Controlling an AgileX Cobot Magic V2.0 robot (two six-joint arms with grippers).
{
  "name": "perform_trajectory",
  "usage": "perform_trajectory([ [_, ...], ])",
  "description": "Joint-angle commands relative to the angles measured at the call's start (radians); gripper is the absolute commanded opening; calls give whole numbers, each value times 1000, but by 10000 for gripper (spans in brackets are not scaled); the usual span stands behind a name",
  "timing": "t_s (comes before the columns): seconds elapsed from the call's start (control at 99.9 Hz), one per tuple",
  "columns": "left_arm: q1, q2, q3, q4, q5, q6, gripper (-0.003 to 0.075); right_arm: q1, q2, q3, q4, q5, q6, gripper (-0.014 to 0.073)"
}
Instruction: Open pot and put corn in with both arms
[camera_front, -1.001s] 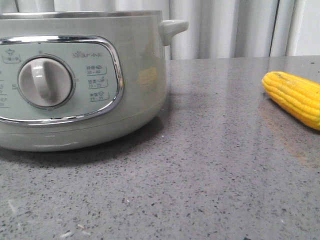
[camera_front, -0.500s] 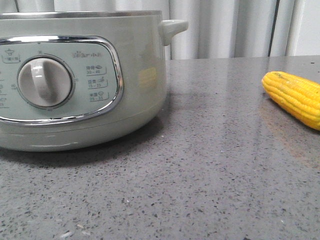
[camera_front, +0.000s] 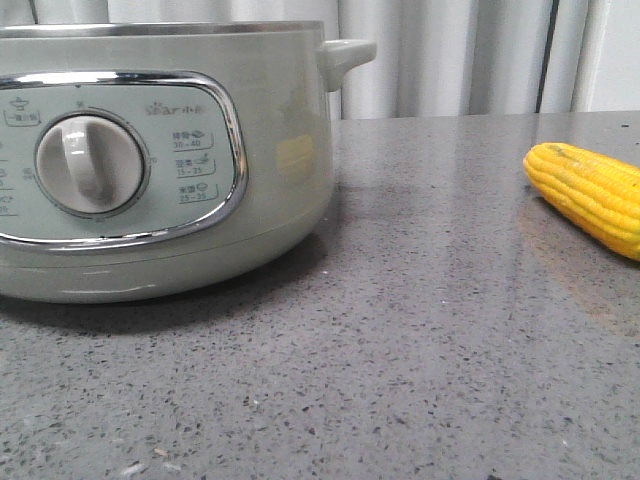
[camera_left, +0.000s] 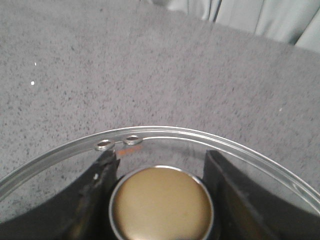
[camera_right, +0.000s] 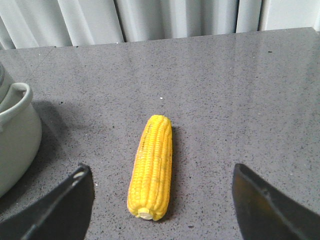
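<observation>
From the front, the pot (camera_front: 150, 160) sits left on the grey counter (camera_front: 420, 350), the corn (camera_front: 590, 195) well apart at right. At the left wrist, the left gripper (camera_left: 161, 200) straddles the lid knob (camera_left: 161, 205) of the glass lid (camera_left: 165, 137), apparently clamped on it; keep it level. At the right wrist, the right gripper (camera_right: 162, 200) hangs spread above the corn (camera_right: 151, 167), nothing between; drop straight across the cob.
</observation>
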Motion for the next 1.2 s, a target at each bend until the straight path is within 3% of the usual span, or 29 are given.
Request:
perform_trajectory([
  [0.0, 0, 1, -36, 34, -131, 3, 118, -7, 13, -33, 1, -72, -8, 501],
  [0.1, 0, 20, -36, 80, -142, 3, 128, -7, 13, -33, 1, -72, -8, 501],
  [0.3, 0, 58, -36, 110, -144, 3, 221, -7, 13, -33, 1, -72, -8, 501],
  [0.57, 0, 79, -35, 110, -136, 3, 242, -7, 13, -33, 4, -72, -8, 501],
  [0.761, 0, 79, -35, 110, -136, 3, 449, -7, 13, -33, 9, -72, -8, 501],
  [1.001, -13, 22, -35, 100, -194, 0, 457, -7, 13, -33, 20, -72, -8, 501],
  [1.191, -108, -157, -57, 77, -273, 0, 456, -7, 91, -40, 60, -40, -17, 501],
])
